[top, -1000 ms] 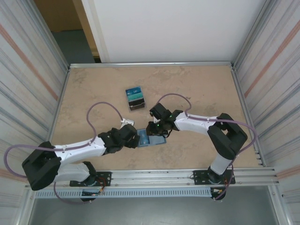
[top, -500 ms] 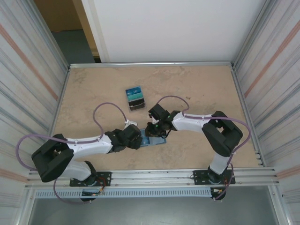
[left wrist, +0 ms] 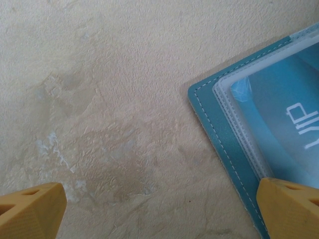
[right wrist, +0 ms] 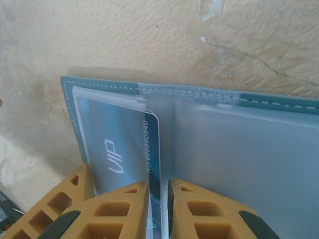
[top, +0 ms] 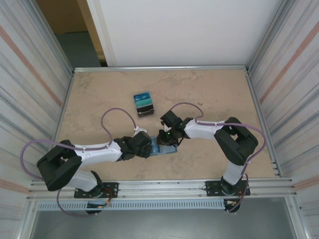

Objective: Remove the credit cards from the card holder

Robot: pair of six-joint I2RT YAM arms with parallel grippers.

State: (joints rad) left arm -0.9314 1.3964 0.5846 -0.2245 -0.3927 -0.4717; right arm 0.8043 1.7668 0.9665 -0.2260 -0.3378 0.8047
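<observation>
The card holder (top: 168, 149) lies open on the table between my two grippers, a teal wallet with clear pocket panels (right wrist: 239, 144). A blue VIP credit card (right wrist: 119, 144) sits in its left pocket, with its dark right edge poking out of the sleeve. My right gripper (right wrist: 158, 199) (top: 162, 140) stands over it, fingers nearly together with that card edge between them. My left gripper (left wrist: 160, 214) (top: 148, 146) is wide open at the holder's left corner (left wrist: 219, 124). Its right fingertip (left wrist: 291, 206) rests over the teal border, and the card (left wrist: 284, 124) shows through the plastic.
A small box of blue, teal and black items stands on the table behind the holder. Metal rails edge the tan tabletop (top: 214, 94), and corrugated walls rise on both sides.
My left arm has shifted only slightly, keeping its open gripper at the holder's left corner. The right gripper's fingers have drawn closer together over the card's edge.
</observation>
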